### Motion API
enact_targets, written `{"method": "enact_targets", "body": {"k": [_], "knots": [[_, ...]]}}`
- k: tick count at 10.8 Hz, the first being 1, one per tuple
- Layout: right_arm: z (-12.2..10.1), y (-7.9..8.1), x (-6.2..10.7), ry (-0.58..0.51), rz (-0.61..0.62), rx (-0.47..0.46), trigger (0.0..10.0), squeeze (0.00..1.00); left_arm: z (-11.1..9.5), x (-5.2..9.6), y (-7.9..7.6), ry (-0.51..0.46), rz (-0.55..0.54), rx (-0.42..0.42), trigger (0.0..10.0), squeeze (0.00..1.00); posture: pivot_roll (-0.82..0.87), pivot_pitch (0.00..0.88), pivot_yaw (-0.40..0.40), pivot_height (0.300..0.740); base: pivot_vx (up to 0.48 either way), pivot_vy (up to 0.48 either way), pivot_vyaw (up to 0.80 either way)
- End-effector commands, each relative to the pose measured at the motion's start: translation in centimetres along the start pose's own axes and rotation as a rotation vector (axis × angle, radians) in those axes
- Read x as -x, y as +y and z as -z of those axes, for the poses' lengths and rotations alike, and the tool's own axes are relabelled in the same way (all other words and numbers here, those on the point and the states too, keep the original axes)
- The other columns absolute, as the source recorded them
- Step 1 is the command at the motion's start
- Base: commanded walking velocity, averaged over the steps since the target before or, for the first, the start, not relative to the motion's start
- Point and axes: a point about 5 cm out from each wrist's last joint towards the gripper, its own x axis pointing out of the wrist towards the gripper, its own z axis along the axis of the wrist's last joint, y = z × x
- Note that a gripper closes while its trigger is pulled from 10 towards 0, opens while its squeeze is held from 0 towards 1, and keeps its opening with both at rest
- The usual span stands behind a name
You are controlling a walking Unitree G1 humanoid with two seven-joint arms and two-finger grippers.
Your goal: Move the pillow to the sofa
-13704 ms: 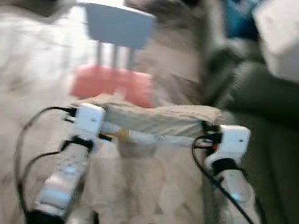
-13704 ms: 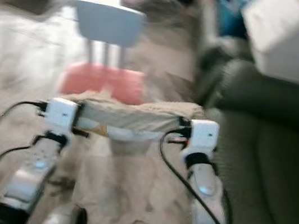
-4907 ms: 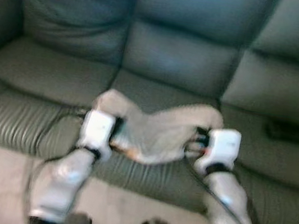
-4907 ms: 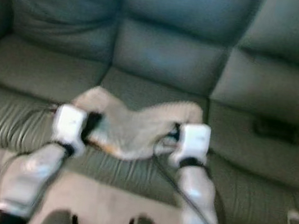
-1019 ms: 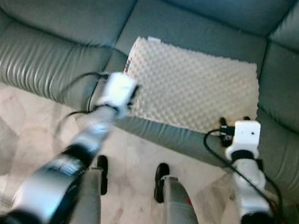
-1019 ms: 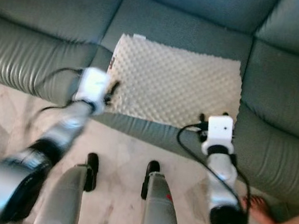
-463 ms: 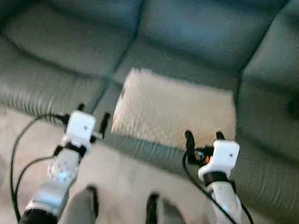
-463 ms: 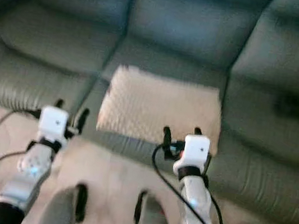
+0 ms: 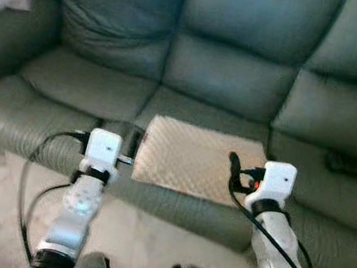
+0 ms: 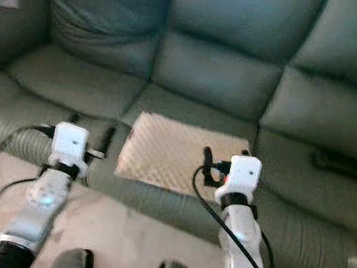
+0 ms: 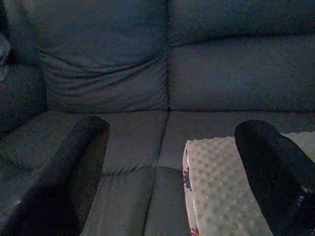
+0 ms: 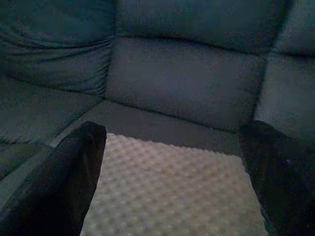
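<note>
The cream, bumpy-textured flat pillow (image 9: 196, 159) lies on the dark green leather sofa (image 9: 234, 82), on its middle seat; left gripper (image 9: 115, 139) and right gripper (image 10: 223, 160) hover at its front edge, jaws spread, empty.

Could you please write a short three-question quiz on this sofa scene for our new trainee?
1. True or false: the pillow lies flat on the middle seat of the sofa.
2. Multiple choice: the left claw is (A) shut on the pillow, (B) open and holding nothing, (C) resting on the floor.
3. Short answer: what lies on the right-hand seat cushion, beyond the right claw?

Key
1. True; it lies flat near the seat's front edge.
2. B; its fingers stand apart, with the pillow's edge beside one of them.
3. A small dark object, too blurred to identify. The right claw is open too, just in front of the pillow.
</note>
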Motion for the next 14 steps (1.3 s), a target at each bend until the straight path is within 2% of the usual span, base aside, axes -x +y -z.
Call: {"method": "enact_targets", "body": {"k": [1,5,10,14], "knots": [[-0.3,0.4,0.0,-0.008,-0.028,0.008,10.0,0.00,0.3,0.2,0.1,0.020,0.006,0.000,10.0,0.00,-0.05,0.059,-0.030,0.740,0.000,0.000,0.78],[-1.0,0.8,-0.6,-0.013,-0.086,0.011,10.0,0.00,-0.2,-0.8,-0.1,0.031,-0.011,0.015,10.0,0.00,-0.05,0.070,-0.040,0.740,0.000,0.000,0.78],[-1.1,1.6,-0.8,-0.010,-0.145,0.008,10.0,0.00,-0.1,-0.9,-0.1,0.051,-0.031,0.012,10.0,0.00,-0.05,0.090,-0.043,0.740,0.000,0.000,0.78],[-1.1,2.6,-1.2,-0.015,-0.166,-0.019,10.0,0.00,-0.1,-1.0,0.5,0.058,-0.047,-0.013,10.0,0.00,-0.03,0.090,-0.036,0.740,0.000,0.430,0.78]]}}
